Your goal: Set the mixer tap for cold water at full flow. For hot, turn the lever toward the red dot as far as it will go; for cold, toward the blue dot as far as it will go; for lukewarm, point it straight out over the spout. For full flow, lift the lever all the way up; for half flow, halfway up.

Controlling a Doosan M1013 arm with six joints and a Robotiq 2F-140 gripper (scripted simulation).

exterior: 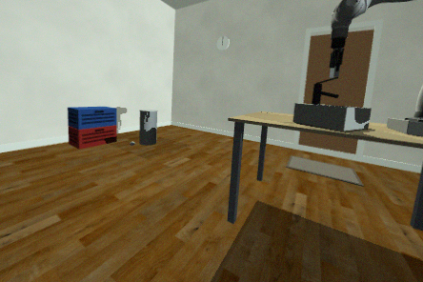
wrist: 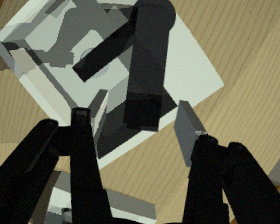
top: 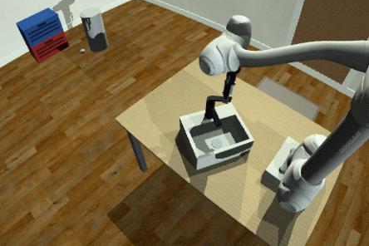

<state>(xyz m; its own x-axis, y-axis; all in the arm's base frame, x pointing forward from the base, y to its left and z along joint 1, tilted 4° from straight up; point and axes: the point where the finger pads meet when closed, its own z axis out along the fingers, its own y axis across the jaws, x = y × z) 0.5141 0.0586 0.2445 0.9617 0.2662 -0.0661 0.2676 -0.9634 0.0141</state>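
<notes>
A dark mixer tap (top: 209,111) (exterior: 316,92) stands at the back rim of a white sink basin (top: 208,159) (exterior: 329,118) (wrist: 196,66) on the table (top: 145,116). Its lever (top: 218,98) (exterior: 326,81) (wrist: 146,53) is lifted and sticks out to one side of the spout (wrist: 103,56) (exterior: 330,95). My gripper (top: 227,96) (exterior: 334,74) (wrist: 142,109) hangs straight down over the free end of the lever. Its fingers are partly open and straddle the lever tip, with a gap on each side. No red or blue dot shows in any view.
The arm's base block (top: 277,166) stands on the table right of the sink. On the floor are a blue-and-red crate stack (top: 41,34) (exterior: 92,126), a grey cylinder (top: 95,30) (exterior: 148,127) and a grey mat (top: 291,96) (exterior: 325,170) by the door.
</notes>
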